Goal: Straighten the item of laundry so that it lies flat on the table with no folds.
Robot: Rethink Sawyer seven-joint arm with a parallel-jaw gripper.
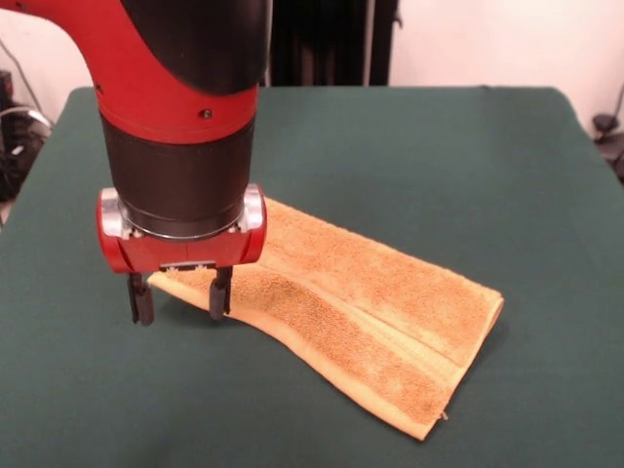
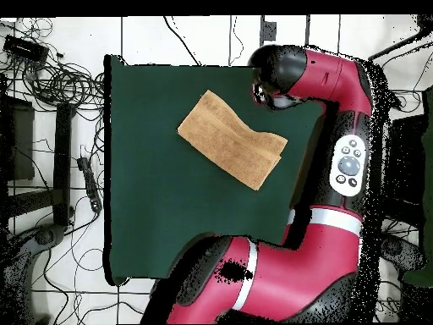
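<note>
Below the parted jaws of the gripper [image 1: 181, 296], gripping nothing, sits the near corner of the folded orange-tan towel [image 1: 361, 312], which stretches away rightward on the green table [image 1: 88, 390]. Overhead, the arm [image 2: 326, 93] hides the gripper entirely. Cables [image 2: 51, 76] clutter the floor beside the table.

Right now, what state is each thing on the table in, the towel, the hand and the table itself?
Towel: folded over on itself, lying as a long strip, not yet flat.
Hand: open, fingers pointing down at the towel's end, both fingers above the cloth, not touching it.
Table: covered in dark green cloth, towel resting on it.
</note>
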